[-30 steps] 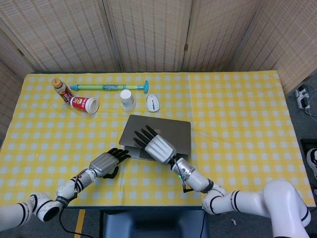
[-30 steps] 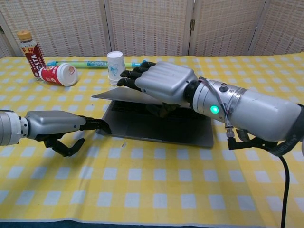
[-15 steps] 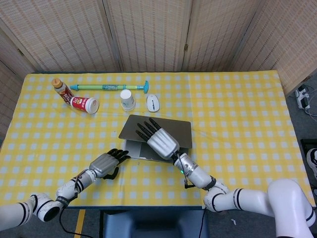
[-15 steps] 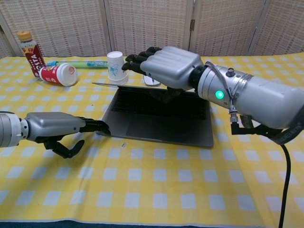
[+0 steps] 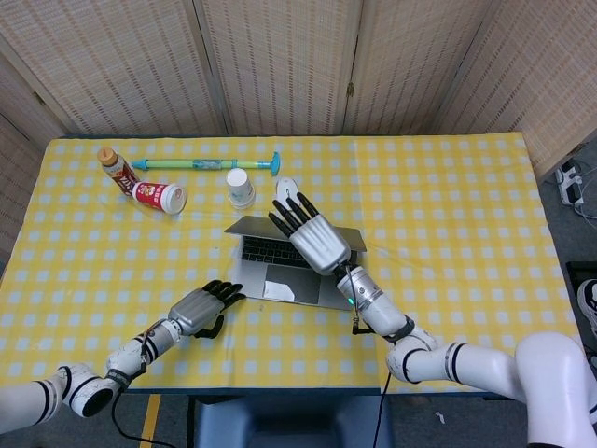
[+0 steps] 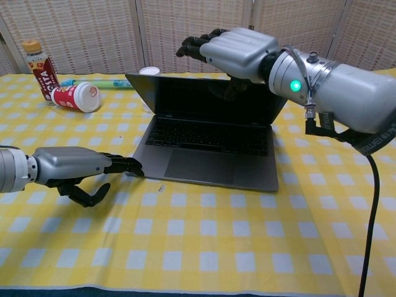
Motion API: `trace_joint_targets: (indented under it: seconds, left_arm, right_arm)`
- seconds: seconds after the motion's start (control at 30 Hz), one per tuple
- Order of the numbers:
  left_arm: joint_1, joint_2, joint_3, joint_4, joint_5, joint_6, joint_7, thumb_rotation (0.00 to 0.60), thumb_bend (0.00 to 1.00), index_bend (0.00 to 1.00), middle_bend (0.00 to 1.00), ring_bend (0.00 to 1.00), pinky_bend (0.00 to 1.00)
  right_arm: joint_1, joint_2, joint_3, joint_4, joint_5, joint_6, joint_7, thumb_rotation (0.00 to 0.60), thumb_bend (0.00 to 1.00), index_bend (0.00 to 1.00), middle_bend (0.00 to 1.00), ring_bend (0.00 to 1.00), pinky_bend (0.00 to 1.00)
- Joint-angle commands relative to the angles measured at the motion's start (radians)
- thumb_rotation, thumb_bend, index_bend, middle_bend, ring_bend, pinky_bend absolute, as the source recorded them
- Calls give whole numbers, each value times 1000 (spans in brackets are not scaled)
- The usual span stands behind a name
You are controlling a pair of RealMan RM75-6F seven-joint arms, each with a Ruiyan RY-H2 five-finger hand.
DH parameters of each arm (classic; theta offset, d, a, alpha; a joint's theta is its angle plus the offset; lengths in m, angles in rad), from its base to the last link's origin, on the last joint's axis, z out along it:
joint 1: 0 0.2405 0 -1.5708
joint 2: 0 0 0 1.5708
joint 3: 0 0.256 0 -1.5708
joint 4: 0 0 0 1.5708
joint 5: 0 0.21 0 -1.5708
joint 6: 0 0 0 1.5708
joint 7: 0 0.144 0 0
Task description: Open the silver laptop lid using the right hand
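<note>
Silver laptop (image 6: 207,139) sits mid-bench on the yellow checked cloth, hinge along the far side, long axis running left to right. Lid (image 6: 204,99) is up, still tilted forward over the keyboard, short of upright in the chest view; dark screen, keyboard and trackpad all exposed.

Right hand (image 6: 238,52) is at the lid's top edge, right of its centre. Fingers (image 6: 198,44) reach forward and left over the edge, loosely curled; thumb hangs down on the screen side. Looks like a light pinch on the top edge, but the actual contact point is hidden, so I cannot tell for sure that it is holding.

Left hand (image 6: 80,167) lies on the bench at the near left. Its fingertips (image 6: 127,164) touch the laptop base at the near left corner, apparently steadying it; remaining fingers curl under, nothing held.

Key relation: the hinge lies beyond and below the right hand, so any further opening means pushing the top edge away, toward the far side, along an arc about that left-right hinge line. The right hand is the only one near the lid.

Judgement: task partly done; much more tilt remains.

Behind the lid: paper cup (image 5: 240,187), white mouse (image 5: 284,189). Far left: bottle (image 5: 116,169), tipped red cup (image 5: 159,197), green pen-like stick (image 5: 205,164).
</note>
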Motion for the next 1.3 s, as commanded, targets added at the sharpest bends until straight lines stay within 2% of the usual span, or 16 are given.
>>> trace_joint_targets:
  seconds: [0.03, 0.73, 1.3]
  left_arm:
    - [-1, 1, 0, -2, -2, 2, 1, 414, 838, 0, 65, 13, 0]
    - [-11, 3, 4, -16, -20, 7, 29, 401, 838, 0, 65, 12, 0]
    - [-11, 5, 8, -20, -25, 17, 40, 401, 837, 0, 65, 13, 0]
  right_arm:
    - [7, 9, 11, 13, 20, -8, 2, 600, 592, 0, 0, 1, 0]
    - [91, 36, 89, 147, 186, -65, -8, 600, 592, 0, 0, 0, 0]
    - [145, 13, 98, 294, 332, -97, -59, 600, 592, 0, 0, 0, 0]
